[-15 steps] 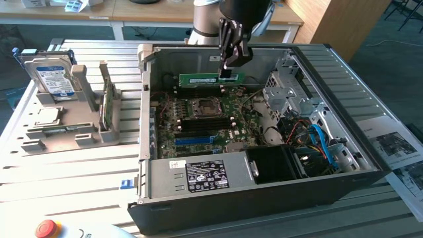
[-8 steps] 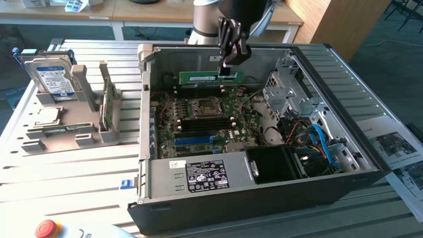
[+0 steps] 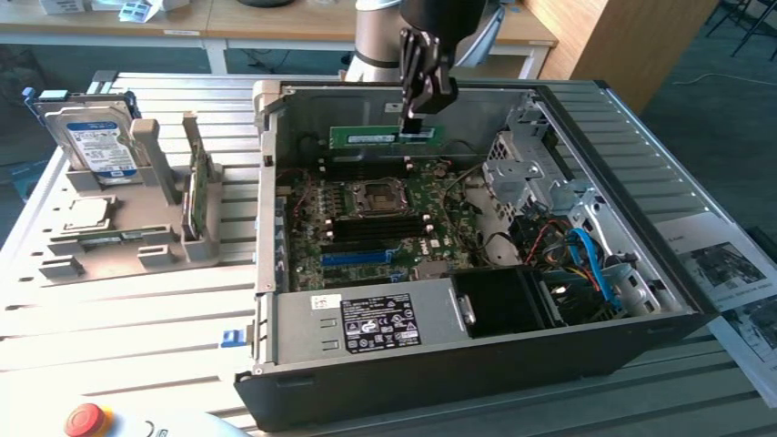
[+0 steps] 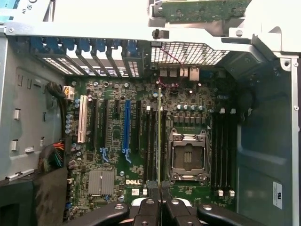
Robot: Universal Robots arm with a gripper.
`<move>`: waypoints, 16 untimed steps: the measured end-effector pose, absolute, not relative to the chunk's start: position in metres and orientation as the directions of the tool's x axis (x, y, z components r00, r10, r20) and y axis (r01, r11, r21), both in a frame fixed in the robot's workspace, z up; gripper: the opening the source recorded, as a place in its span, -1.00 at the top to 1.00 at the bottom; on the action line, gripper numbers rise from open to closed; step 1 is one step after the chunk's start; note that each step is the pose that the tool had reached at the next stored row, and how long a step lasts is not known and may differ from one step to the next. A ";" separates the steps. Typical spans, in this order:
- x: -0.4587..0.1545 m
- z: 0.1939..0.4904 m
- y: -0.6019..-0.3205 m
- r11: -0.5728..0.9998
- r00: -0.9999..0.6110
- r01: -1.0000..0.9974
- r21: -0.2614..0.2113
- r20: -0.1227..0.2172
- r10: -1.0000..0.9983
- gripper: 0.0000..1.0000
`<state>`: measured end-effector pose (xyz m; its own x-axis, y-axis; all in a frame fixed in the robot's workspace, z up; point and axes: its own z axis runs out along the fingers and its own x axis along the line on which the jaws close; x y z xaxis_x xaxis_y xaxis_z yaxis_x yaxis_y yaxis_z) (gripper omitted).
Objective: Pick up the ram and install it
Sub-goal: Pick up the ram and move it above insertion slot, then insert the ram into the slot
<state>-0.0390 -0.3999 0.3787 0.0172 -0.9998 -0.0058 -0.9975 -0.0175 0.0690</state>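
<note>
Grey slats made up the table [image 3: 122,309], and an open computer case [image 3: 486,373] sat on it. The pincer [image 3: 417,121] was almost closed, pinching one end of the ram [image 3: 364,137]. The ram hung over the motherboard [image 3: 377,228], its long side lying the same way as the black slots [image 4: 149,146] below. Seen edge-on it was a thin line, so it was hard to tell if it touched a slot.

pt of ram [image 3: 364,137] behind hand [image 3: 417,126]

hard drive [image 3: 95,137]: 1 | processor chip [image 3: 87,214]: 1 | computer case [image 3: 486,382]: 1 | ram [image 3: 364,137]: 2 (one in the gripper [image 3: 416,123])
</note>
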 end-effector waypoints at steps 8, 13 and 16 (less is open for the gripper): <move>-0.039 0.378 -0.396 -0.018 0.017 -0.997 0.069 -0.006 -1.000 0.76; -0.039 0.378 -0.396 -0.018 0.017 -0.997 0.069 -0.006 -1.000 0.76; -0.039 0.378 -0.396 -0.018 0.017 -0.997 0.069 -0.006 -1.000 0.76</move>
<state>-0.0387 -0.3962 0.3779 0.0172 -0.9998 -0.0059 -0.9975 -0.0176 0.0689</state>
